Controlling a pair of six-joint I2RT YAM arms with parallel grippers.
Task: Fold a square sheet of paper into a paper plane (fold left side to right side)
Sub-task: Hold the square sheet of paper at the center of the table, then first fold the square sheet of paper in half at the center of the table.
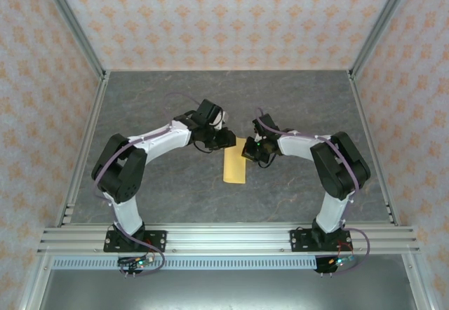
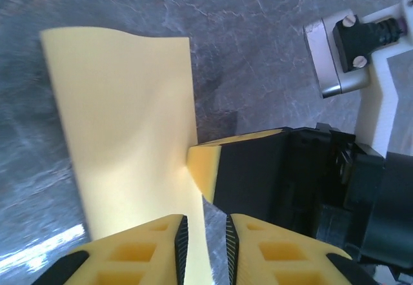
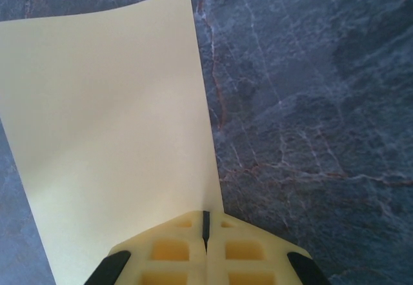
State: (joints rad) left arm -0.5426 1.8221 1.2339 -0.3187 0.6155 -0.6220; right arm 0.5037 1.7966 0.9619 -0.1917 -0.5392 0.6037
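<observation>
The main risk is that the paper slips or turns while the fold is pressed. Then the edges do not meet and the crease comes out crooked. The sheet is not flat: in both wrist views it bows upward, and I think such thin paper can spring open if one grip lets go too soon. A second risk is a tear or a wrinkle, if the two arms pull the same edge in different directions. A third is a collision, because the two grippers work very near to each other.

The right gripper is closed, with one edge of the paper pinched between its pads. The left gripper has only a narrow gap. The paper edge runs into this gap, but a strip of table shows beside it, so I judge that the paper is not clamped there. In the top view the paper lies as a narrow rectangle in the middle of the table, with its far end between the two grippers.
</observation>
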